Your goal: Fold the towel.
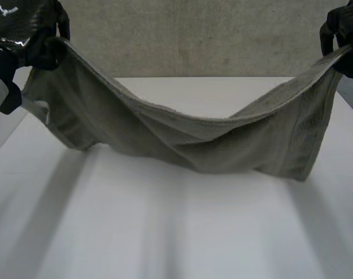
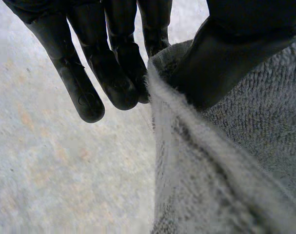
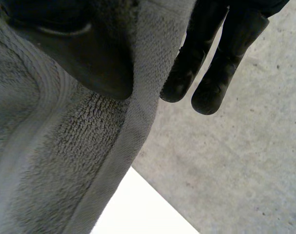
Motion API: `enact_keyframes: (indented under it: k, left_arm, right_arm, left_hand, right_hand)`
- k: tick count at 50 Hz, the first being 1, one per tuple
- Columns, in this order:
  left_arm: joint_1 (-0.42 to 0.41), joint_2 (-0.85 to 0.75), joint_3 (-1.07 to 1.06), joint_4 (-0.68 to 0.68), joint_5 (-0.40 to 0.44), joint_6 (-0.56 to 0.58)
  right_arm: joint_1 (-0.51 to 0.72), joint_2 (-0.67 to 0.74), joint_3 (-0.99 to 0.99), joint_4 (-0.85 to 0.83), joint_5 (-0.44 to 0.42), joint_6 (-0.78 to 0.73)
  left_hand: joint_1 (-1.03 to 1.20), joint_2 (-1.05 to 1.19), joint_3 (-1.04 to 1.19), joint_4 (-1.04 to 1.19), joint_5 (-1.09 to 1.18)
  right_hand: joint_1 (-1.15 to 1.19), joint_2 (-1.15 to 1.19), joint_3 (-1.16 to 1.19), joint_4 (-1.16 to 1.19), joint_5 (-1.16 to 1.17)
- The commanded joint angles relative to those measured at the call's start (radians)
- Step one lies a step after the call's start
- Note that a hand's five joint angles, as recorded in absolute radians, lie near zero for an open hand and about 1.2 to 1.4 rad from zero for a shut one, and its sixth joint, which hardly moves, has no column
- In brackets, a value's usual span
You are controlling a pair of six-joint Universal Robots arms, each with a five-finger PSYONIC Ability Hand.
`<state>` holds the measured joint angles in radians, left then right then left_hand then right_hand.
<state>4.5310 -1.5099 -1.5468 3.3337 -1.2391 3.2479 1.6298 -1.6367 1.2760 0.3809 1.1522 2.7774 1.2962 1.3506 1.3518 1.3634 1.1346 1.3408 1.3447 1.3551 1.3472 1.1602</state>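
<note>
Towel (image 1: pixel 193 142): 1 item, held by 2 top corners, left hand (image 1: pixel 34 38) and right hand (image 1: pixel 346 40) each pinching a corner between thumb and fingers, long axis running hand to hand, middle sagging below both hands toward table (image 1: pixel 176 232).

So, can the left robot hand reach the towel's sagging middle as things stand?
Probably not: the left robot hand pinches one towel end up above the table, the right robot hand the other; freeing it would drop that end.
</note>
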Motion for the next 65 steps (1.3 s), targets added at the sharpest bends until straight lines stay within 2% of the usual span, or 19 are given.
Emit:
enact_keyframes:
  k: [1,3,6,8,11,16,20,23,25,30,33,39,46,50,52,55,57,60,65]
  left_arm:
    - [0.005,-0.19,0.068,-0.028,0.004,0.007]
    - [0.005,-0.306,0.128,-0.04,0.003,0.009]
    - [0.005,-0.428,0.215,-0.052,0.003,0.012]
    - [0.003,-0.481,0.267,-0.06,0.003,0.024]
    - [-0.001,-0.58,0.383,-0.069,-0.003,0.077]
    - [-0.01,-0.668,0.574,-0.062,-0.029,0.165]
    - [-0.021,-0.676,0.694,-0.04,-0.082,0.158]
    - [-0.049,-0.664,0.781,0.064,-0.148,0.115]
    - [-0.056,-0.627,0.821,0.203,-0.198,0.038]
    - [-0.05,-0.59,0.84,0.34,-0.203,-0.051]
    - [-0.05,-0.592,0.826,0.348,-0.188,-0.053]
    - [-0.049,-0.612,0.748,0.308,-0.132,-0.053]
    - [-0.026,-0.651,0.434,0.287,0.002,-0.03]
    - [-0.012,-0.664,0.295,0.288,0.066,0.039]
    - [0.003,-0.681,0.173,0.291,0.104,0.157]
    - [0.014,-0.685,0.116,0.296,0.112,0.222]
    - [0.039,-0.687,0.035,0.296,0.115,0.329]
    - [0.054,-0.679,-0.018,0.294,0.115,0.394]
    - [0.057,-0.655,-0.062,0.294,0.112,0.4]
  right_arm:
    - [0.064,0.186,-0.047,-0.002,0.123,-0.105]
    - [0.146,0.303,-0.088,-0.005,0.219,-0.198]
    - [0.189,0.357,-0.121,-0.008,0.262,-0.245]
    - [0.243,0.469,-0.2,-0.019,0.338,-0.301]
    - [0.268,0.575,-0.312,-0.063,0.388,-0.306]
    - [0.288,0.669,-0.496,-0.161,0.423,-0.308]
    - [0.295,0.683,-0.619,-0.243,0.437,-0.302]
    - [0.297,0.675,-0.711,-0.333,0.443,-0.277]
    - [0.295,0.669,-0.745,-0.375,0.448,-0.254]
    - [0.291,0.65,-0.805,-0.441,0.435,-0.17]
    - [0.291,0.652,-0.807,-0.435,0.431,-0.17]
    - [0.286,0.683,-0.748,-0.318,0.336,-0.185]
    - [0.282,0.747,-0.568,-0.134,0.261,-0.291]
    - [0.275,0.742,-0.42,-0.139,0.244,-0.334]
    - [0.272,0.736,-0.346,-0.149,0.225,-0.354]
    - [0.269,0.713,-0.199,-0.178,0.185,-0.383]
    - [0.268,0.663,-0.062,-0.236,0.166,-0.392]
    - [0.263,0.602,0.064,-0.307,0.161,-0.394]
    - [0.248,0.496,0.21,-0.375,0.159,-0.391]
  left_hand:
    - [0.1,0.046,0.044,0.033,0.087]
    - [0.1,0.046,0.044,0.033,0.087]
    - [0.1,0.046,0.044,0.033,0.087]
    - [0.1,0.046,0.044,0.033,0.087]
    - [0.1,0.046,0.044,0.033,0.087]
    - [0.1,0.046,0.044,0.033,0.087]
    - [0.1,0.046,0.044,0.033,0.087]
    - [0.1,0.046,0.044,0.033,0.087]
    - [0.1,0.046,0.044,0.033,0.087]
    - [0.1,0.046,0.044,0.033,0.087]
    - [0.1,0.046,0.044,0.033,0.087]
    - [0.1,0.046,0.044,0.033,0.087]
    - [0.1,0.046,0.044,0.033,0.087]
    - [0.1,0.046,0.044,0.033,0.087]
    - [0.1,0.046,0.044,0.033,0.087]
    - [0.1,0.046,0.044,0.033,0.087]
    - [0.1,0.046,0.044,0.033,0.087]
    - [0.1,0.046,0.044,0.033,0.087]
    - [0.1,0.046,0.044,0.033,0.087]
  right_hand:
    - [0.056,0.052,0.041,0.049,0.062]
    - [0.056,0.052,0.041,0.049,0.062]
    - [0.056,0.052,0.041,0.049,0.062]
    - [0.056,0.052,0.041,0.049,0.062]
    - [0.056,0.052,0.041,0.049,0.062]
    - [0.056,0.052,0.041,0.049,0.062]
    - [0.056,0.052,0.041,0.049,0.062]
    - [0.056,0.052,0.041,0.049,0.062]
    - [0.056,0.052,0.041,0.049,0.062]
    - [0.056,0.052,0.041,0.049,0.062]
    - [0.056,0.052,0.041,0.049,0.062]
    - [0.056,0.052,0.041,0.049,0.062]
    - [0.056,0.052,0.041,0.049,0.062]
    - [0.056,0.052,0.041,0.049,0.062]
    - [0.056,0.052,0.041,0.049,0.062]
    - [0.056,0.052,0.041,0.049,0.062]
    - [0.056,0.052,0.041,0.049,0.062]
    - [0.056,0.052,0.041,0.049,0.062]
    - [0.056,0.052,0.041,0.049,0.062]
